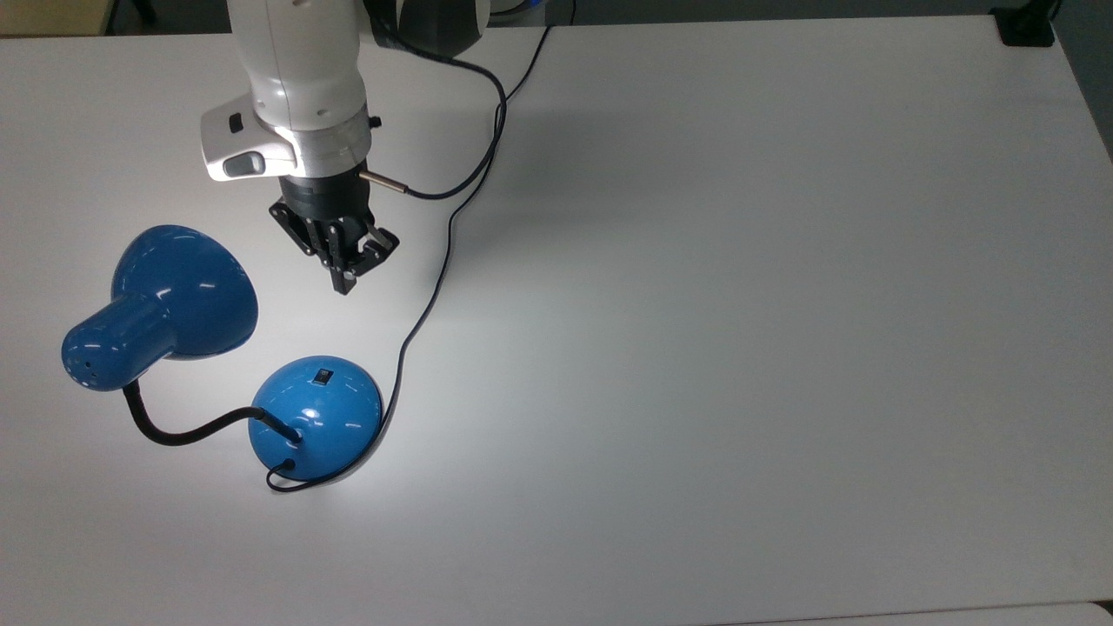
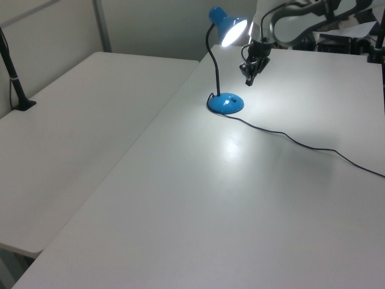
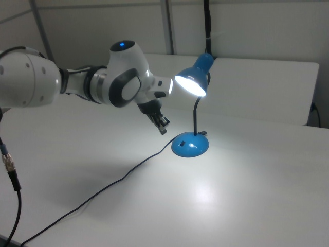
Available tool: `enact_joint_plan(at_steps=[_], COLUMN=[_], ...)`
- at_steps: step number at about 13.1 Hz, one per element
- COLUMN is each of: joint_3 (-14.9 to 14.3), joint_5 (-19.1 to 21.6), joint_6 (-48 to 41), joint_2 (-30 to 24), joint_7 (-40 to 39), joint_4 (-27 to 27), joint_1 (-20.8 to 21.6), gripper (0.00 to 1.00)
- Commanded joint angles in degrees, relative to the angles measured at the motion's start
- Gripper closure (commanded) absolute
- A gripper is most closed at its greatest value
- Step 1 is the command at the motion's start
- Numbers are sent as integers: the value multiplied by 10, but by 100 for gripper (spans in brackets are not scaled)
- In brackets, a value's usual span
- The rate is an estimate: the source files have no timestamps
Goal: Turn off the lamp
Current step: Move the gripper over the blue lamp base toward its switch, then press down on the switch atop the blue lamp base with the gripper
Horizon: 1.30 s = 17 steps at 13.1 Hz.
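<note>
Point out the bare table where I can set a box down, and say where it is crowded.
The table lies bare across the top view's right, beyond the cord. Crowded: the top view's left, where the gripper hovers above the lamp.

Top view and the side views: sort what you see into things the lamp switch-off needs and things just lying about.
Needed:
- lamp, lit
- rocker switch on its base
- gripper, shut, above the table short of the base

Lying about:
- lamp cord across the table
- black clamp at the table corner
</note>
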Motion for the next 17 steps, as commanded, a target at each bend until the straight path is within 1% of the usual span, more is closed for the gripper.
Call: enact_joint_plan(at_steps=[1, 3, 8, 12, 17], joint_3=[0, 0, 0, 0, 0], joint_5=[-6, -21, -44, -75, -80], joint_6=[85, 113, 197, 207, 208], joint_2=[36, 51, 94, 105, 114], joint_7=[31, 33, 32, 30, 30], joint_4=[-7, -7, -5, -5, -4], joint_1=[-4, -5, -13, -20, -20], gripper=[100, 100, 100, 100, 100])
